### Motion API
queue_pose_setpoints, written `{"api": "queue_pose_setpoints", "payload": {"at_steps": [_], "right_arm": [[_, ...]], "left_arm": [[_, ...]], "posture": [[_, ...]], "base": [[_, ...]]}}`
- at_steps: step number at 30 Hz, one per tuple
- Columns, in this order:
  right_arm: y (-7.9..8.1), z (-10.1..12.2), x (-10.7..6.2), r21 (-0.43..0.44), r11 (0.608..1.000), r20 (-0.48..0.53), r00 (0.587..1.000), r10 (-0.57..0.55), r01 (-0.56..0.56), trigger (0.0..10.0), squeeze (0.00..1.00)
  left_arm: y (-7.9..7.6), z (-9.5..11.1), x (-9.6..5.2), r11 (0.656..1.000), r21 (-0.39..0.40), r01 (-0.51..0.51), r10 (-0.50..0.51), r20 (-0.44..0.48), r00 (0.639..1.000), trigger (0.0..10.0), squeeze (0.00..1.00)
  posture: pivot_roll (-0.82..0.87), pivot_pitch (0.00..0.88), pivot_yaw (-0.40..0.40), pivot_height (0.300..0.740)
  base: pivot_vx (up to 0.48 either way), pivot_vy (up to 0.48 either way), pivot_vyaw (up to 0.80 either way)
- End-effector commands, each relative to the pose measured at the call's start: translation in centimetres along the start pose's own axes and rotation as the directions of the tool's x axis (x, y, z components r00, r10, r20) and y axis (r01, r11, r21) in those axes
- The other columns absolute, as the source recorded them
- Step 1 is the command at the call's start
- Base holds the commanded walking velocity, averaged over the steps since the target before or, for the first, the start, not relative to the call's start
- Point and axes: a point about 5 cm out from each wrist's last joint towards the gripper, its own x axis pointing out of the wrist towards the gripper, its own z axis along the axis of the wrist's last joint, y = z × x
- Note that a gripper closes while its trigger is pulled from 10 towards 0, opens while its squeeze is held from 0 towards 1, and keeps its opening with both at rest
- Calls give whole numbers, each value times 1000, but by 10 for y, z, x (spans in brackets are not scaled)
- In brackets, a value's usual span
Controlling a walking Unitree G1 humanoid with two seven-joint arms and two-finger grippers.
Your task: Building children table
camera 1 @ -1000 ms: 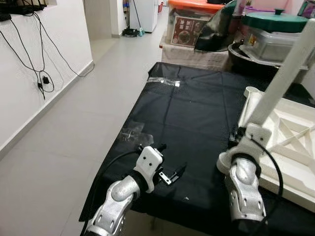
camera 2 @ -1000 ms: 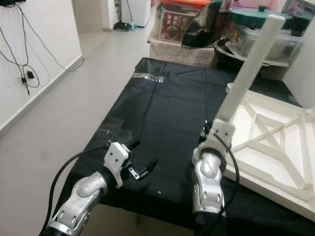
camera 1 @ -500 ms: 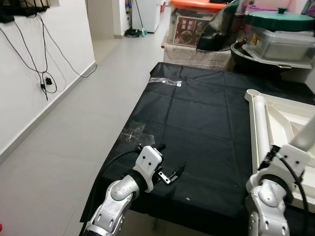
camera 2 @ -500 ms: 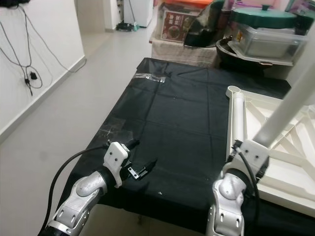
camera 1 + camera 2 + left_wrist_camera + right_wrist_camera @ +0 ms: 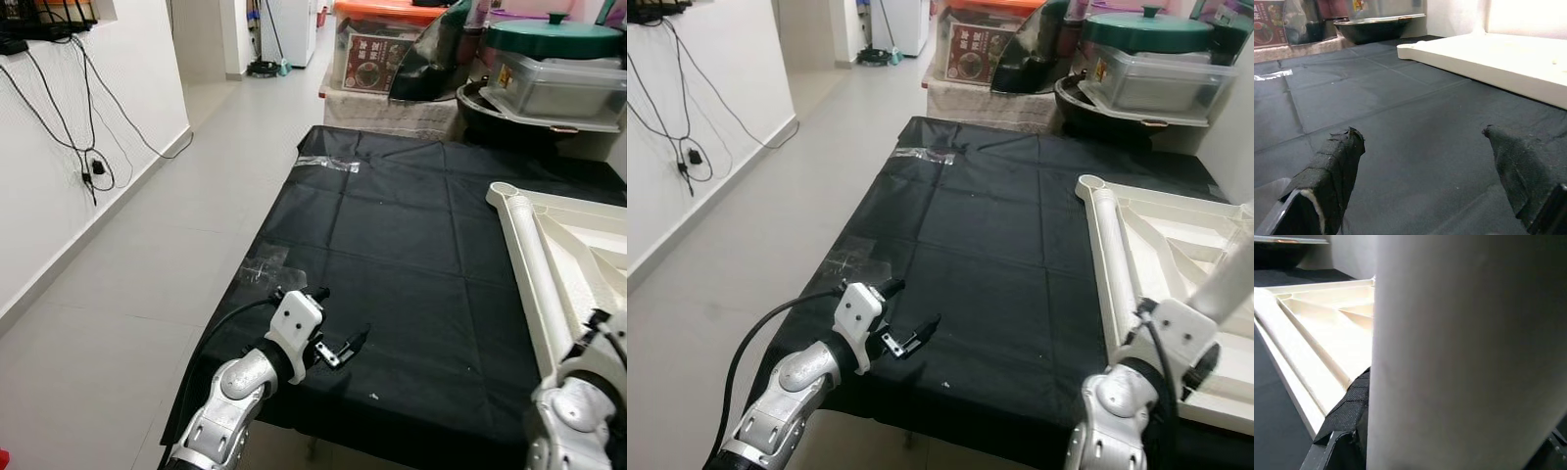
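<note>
Right gripper [image 5: 1400, 431] pinches white table leg [image 5: 1464, 347]; left gripper [image 5: 1425, 147] spread — green-lidded bin's [image 5: 1156, 69] contents unclear.

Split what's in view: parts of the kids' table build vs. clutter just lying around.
Belongs to the build:
white tabletop, lying underside up on the black cloth
white table leg, clamped in the right gripper
left gripper, open, low over the cloth

Just lying about:
clear plastic wrap
green-lidded pot
storage box
wall cables
</note>
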Motion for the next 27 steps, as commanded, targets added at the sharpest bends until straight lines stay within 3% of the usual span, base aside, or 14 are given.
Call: {"api": "queue_pose_setpoints", "payload": {"at_steps": [1,2,4,12,20,21,23,24,25,26,27], "right_arm": [[-7,-1,-2,9,1000,-14,1000,10,-10,10000,0],[-7,-1,-2,9,1000,-14,1000,10,-10,10000,0],[-1,-8,-24,54,986,-47,985,163,-161,10000,0],[-8,-17,-56,62,944,-134,935,330,-324,10000,0],[-18,-26,-74,65,901,-213,876,432,-429,10000,0],[-17,-29,-77,75,877,-228,848,479,-475,10000,0],[-17,-29,-77,75,877,-228,848,479,-475,10000,0],[-14,-30,-81,101,829,-232,797,557,-550,10000,0],[-14,-30,-81,101,829,-232,797,557,-550,10000,0],[-7,-28,-85,139,763,-223,731,645,-631,10000,0],[-7,-28,-85,139,763,-223,731,645,-631,10000,0]], "left_arm": [[0,2,0,1000,-1,8,-8,1,1000,10000,0],[0,2,0,1000,-1,8,-8,1,1000,10000,0],[1,2,1,1000,-2,8,-8,-1,1000,10000,0],[2,1,1,1000,-1,10,-10,-5,1000,10000,0],[3,1,2,1000,-2,10,-10,-7,1000,10000,0],[3,1,2,1000,-1,10,-10,-6,1000,10000,0],[3,1,2,1000,-1,10,-10,-6,1000,10000,0],[4,1,2,1000,-1,9,-9,-6,1000,10000,0],[4,1,2,1000,-1,9,-9,-6,1000,10000,0],[4,1,2,1000,-2,9,-9,-7,1000,10000,0],[4,1,2,1000,-2,9,-9,-7,1000,10000,0]], "posture": [[29,0,-44,740],[29,0,-44,740],[23,0,-40,740],[2,0,-21,740],[-5,0,-21,740],[-4,0,-22,740],[-4,0,-22,740],[-4,0,-22,740],[-4,0,-22,740],[-7,0,-23,740],[-7,0,-23,740]], "base": [[0,0,0],[0,0,0],[0,0,0],[0,0,0],[0,0,0],[0,0,0],[0,0,0],[0,0,0],[0,0,0],[0,0,0],[0,0,0]]}}
